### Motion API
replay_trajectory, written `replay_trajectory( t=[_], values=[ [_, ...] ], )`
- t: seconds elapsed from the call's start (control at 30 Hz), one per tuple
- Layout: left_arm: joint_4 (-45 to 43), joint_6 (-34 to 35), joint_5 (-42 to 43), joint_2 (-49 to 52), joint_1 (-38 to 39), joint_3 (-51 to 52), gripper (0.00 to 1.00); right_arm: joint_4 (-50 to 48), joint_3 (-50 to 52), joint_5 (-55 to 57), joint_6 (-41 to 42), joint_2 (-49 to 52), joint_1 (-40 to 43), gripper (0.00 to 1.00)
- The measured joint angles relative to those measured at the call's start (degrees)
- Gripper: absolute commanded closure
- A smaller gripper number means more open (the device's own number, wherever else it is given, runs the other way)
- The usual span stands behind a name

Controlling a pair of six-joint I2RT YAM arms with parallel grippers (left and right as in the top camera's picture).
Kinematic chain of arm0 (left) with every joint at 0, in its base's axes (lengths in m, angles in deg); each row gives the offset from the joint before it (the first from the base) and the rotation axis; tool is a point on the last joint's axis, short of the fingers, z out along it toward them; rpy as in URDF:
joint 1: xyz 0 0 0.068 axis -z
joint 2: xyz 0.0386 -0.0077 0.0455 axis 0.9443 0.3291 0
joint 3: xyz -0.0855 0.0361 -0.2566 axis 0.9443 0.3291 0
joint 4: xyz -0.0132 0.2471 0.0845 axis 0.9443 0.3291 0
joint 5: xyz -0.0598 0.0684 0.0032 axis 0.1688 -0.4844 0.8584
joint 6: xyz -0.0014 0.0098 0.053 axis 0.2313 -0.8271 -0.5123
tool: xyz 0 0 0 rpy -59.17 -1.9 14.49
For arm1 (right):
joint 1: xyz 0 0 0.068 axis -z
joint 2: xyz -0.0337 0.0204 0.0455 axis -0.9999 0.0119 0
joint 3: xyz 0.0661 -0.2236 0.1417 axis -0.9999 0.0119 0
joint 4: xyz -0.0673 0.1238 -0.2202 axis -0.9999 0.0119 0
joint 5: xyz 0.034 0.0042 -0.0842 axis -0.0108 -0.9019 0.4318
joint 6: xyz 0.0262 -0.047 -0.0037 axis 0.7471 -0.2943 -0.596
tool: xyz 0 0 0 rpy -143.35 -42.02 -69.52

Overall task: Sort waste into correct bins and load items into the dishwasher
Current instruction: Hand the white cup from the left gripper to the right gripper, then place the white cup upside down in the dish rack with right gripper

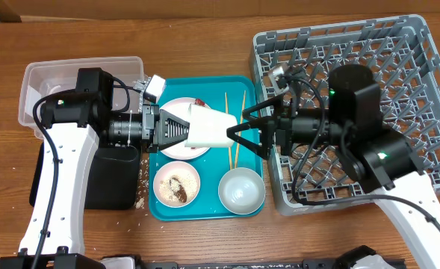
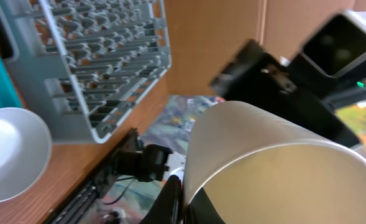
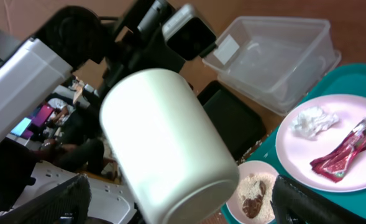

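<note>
White and small, the round cup [image 1: 208, 125] hangs on its side above the teal serving tray [image 1: 205, 86], clamped at one end by the left pincer [image 1: 184, 128]. The right pincer [image 1: 236, 125] faces its other end with jaws spread wide, gripping nothing, beside the grey plastic dish rack [image 1: 429, 90] on the wooden desk [image 1: 205, 37].

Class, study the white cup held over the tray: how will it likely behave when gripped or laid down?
The cup looks smooth-sided, so it may slip in the jaws. Its walls show no denting where the left gripper holds it: probably stiff. Being cylindrical, it would likely roll if laid sideways.
</note>
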Motion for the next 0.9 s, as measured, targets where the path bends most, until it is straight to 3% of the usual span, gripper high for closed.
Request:
replay_trajectory(
  t=[0.17,0.27,0.43,0.47,0.5,0.53,0.57,0.73,0.9],
  values=[
    [0.4,-0.4,2.8,0.0,0.0,0.0,0.96,-0.9,0.0,-0.1,0.0,1.9,-2.7,0.11],
    [0.4,-0.4,3.5,0.0,0.0,0.0,0.96,-3.0,0.0,-0.9,0.0,2.2,-3.6,0.24],
    [0.6,-0.7,5.4,0.0,0.0,0.0,0.96,-6.4,0.0,-1.9,0.0,2.3,-4.8,0.31],
    [0.6,-0.8,5.6,0.0,0.0,0.0,0.83,-6.5,0.0,-2.0,-0.1,2.4,-4.9,0.33],
    [0.6,-0.8,5.6,0.0,0.0,0.0,0.32,-6.6,0.0,-2.2,-0.1,2.4,-4.9,0.35],
    [0.4,-1.0,5.5,0.0,0.0,0.0,0.08,-6.6,0.0,-2.5,0.0,2.4,-4.9,0.35],
    [0.3,-1.3,5.1,0.0,0.0,0.0,0.00,-6.8,0.0,-3.2,0.0,2.4,-5.2,0.36],
    [0.2,-1.3,-1.4,0.0,0.1,0.0,0.00,-3.5,0.0,-0.9,-0.1,1.4,-4.1,0.37],
    [-1.0,-1.0,-9.2,0.0,-1.0,0.0,0.00,6.8,0.0,13.3,-0.1,-5.6,-1.0,0.39]
  ],
)
